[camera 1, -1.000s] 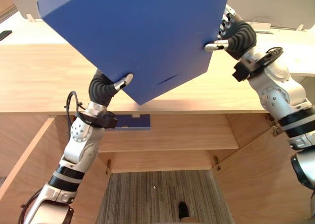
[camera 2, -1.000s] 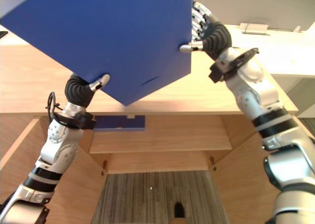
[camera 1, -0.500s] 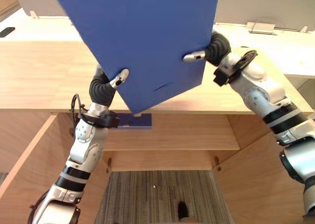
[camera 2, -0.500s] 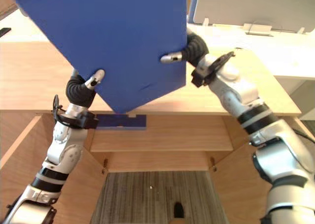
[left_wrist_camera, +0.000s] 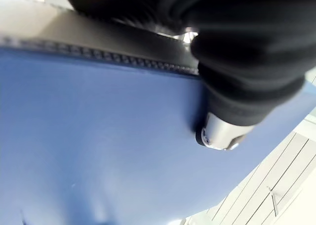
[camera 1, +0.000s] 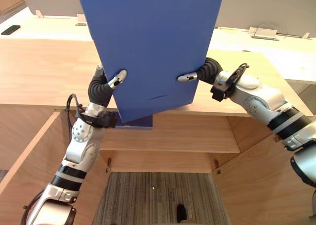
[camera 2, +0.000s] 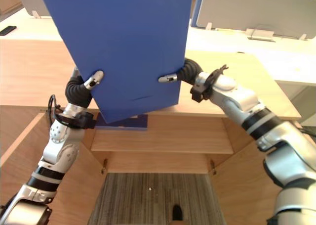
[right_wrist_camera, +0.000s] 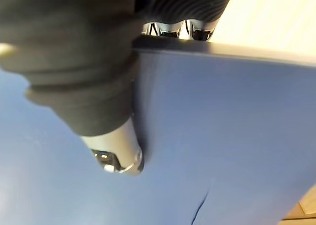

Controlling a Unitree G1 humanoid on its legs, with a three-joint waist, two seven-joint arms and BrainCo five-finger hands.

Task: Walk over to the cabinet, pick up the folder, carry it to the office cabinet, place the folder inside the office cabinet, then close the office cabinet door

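Note:
A large blue folder [camera 1: 148, 42] hangs nearly upright over the front of the wooden cabinet top [camera 1: 44, 76], its lower edge dipping just past the top's front edge. My left hand [camera 1: 102, 86] grips its lower left edge, thumb [left_wrist_camera: 222, 131] pressed on the front face and fingers behind. My right hand [camera 1: 208, 70] is closing on the lower right edge the same way, thumb [right_wrist_camera: 116, 151] flat on the blue cover [right_wrist_camera: 222, 126]. Only the left hand is fully shut on the folder.
Below the top, the cabinet stands open with a wooden shelf [camera 1: 187, 136] and doors swung out at left [camera 1: 24, 160] and right [camera 1: 266, 180]. A blue object [camera 1: 142, 122] lies on the shelf. White desks with dividers [camera 1: 266, 34] lie behind. Grey carpet [camera 1: 153, 195] is underfoot.
The folder has swung from a steep slant to nearly upright and come lower. My right hand has dropped and moved left with its edge; the left hand has barely moved.

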